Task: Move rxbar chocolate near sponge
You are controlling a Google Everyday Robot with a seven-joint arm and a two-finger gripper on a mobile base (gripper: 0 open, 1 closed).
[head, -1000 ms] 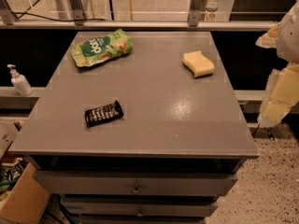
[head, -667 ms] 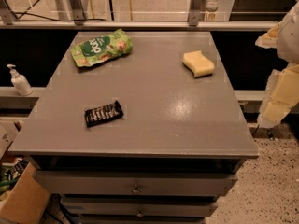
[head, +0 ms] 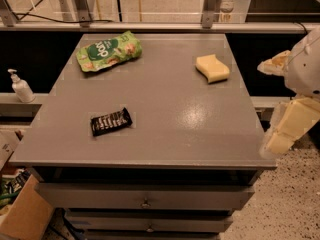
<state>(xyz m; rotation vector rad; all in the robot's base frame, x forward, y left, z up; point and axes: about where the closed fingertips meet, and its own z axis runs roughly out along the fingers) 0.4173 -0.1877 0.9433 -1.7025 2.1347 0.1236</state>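
The rxbar chocolate, a small black wrapper with white lettering, lies flat on the front left of the grey table. The sponge, a pale yellow block with wavy sides, lies at the back right of the table. My gripper hangs off the table's right edge, well away from both. Its two cream-yellow fingers are spread apart with nothing between them.
A green snack pouch lies at the back left of the table. A white pump bottle stands on a ledge to the left. Drawers sit under the tabletop. A cardboard box is on the floor at the lower left.
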